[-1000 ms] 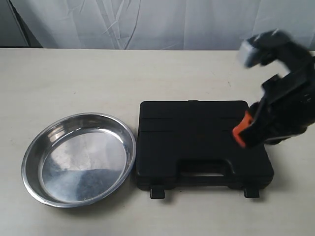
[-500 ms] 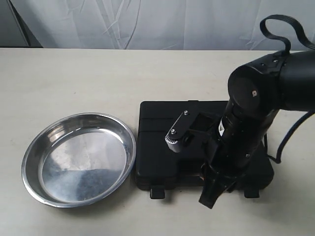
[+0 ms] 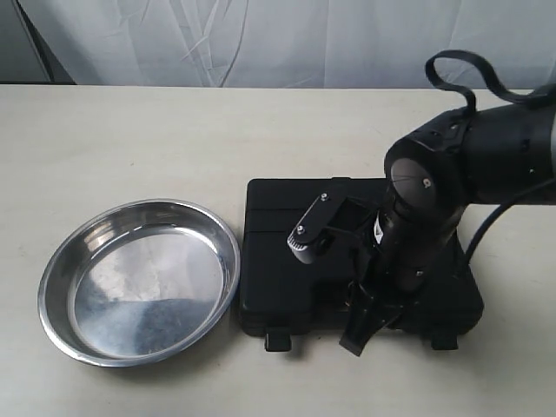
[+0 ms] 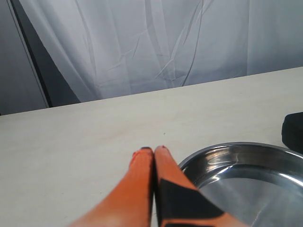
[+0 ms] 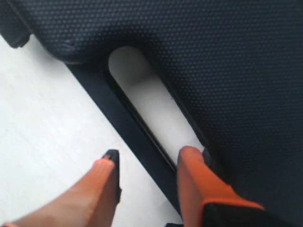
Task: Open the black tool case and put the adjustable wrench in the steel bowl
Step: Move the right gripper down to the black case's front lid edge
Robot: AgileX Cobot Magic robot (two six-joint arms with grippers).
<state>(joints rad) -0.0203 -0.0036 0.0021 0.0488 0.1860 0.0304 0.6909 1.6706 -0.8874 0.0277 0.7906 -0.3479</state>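
Observation:
The black tool case (image 3: pixel 278 252) lies closed on the table, to the right of the steel bowl (image 3: pixel 139 280), which holds nothing. The adjustable wrench is hidden. My right gripper (image 3: pixel 356 334) reaches down at the case's front edge. In the right wrist view the case (image 5: pixel 227 56) fills the upper and right part of the frame and my right gripper (image 5: pixel 150 155) is open astride the handle bar, one finger in the cut-out and the other over the table. My left gripper (image 4: pixel 154 150) is shut on nothing, hovering beside the bowl (image 4: pixel 246 175); it does not show in the exterior view.
Two small latches (image 3: pixel 278 340) (image 3: pixel 444 341) stick out from the case's front edge. A white curtain (image 3: pixel 278 39) hangs behind the table. The right arm's bulk (image 3: pixel 452 200) covers the right half of the case.
The right arm has swung in from the right, come down over the case and set its open gripper at the handle, then edged slightly left. The case and bowl have not moved.

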